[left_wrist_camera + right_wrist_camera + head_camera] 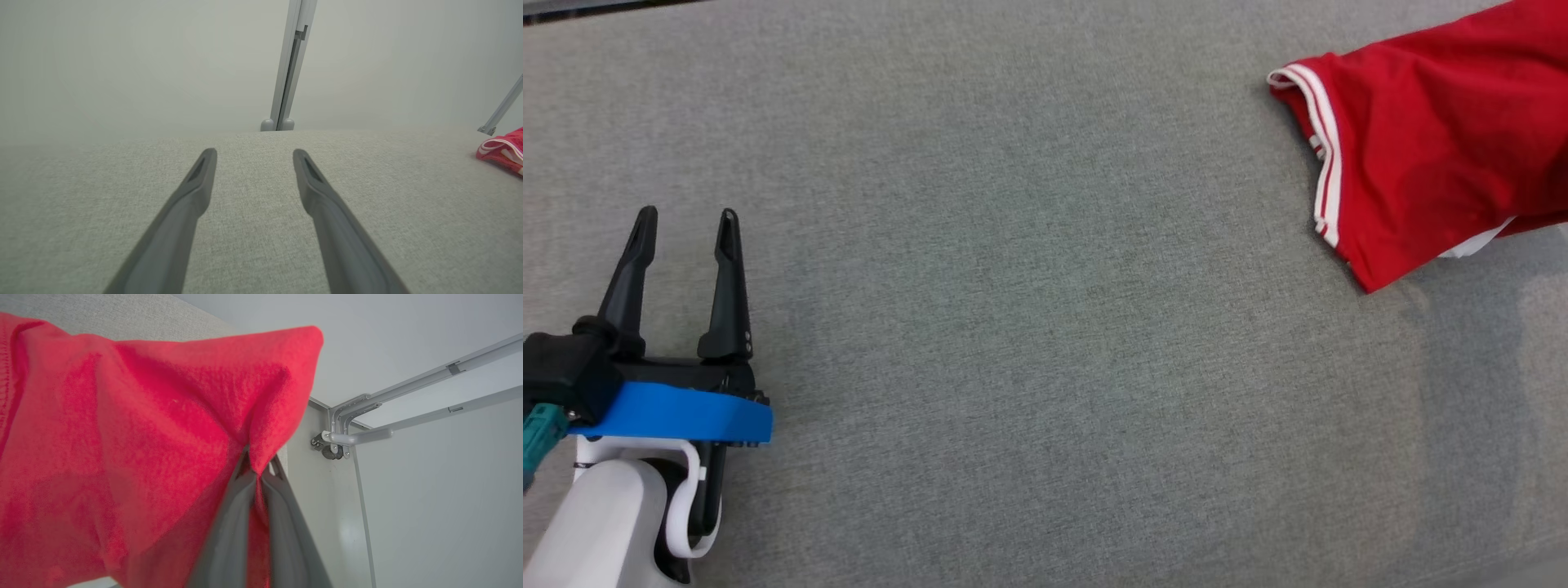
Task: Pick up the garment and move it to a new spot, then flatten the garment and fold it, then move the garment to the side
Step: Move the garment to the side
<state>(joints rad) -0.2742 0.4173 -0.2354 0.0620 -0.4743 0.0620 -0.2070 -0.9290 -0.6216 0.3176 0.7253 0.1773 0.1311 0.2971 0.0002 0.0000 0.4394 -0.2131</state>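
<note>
Garment of red knit is bunching in the pinch of the right gripper.

Its soft, slightly fuzzy cloth is gathering into a creased peak where the two long grey fingers are pressing together on a fold, and the rest is draping away in broad, loose folds across the right wrist view. In the head view the garment is sitting at the far right of the grey woven table cover, showing a sleeve opening edged with white stripes and a sliver of white beneath its lower hem. The left gripper is hovering low over the bare cover at the near left, well apart from the garment, its tapered matte-black fingers standing wide with nothing between them. Pale metal rails are running behind the cloth.
</note>
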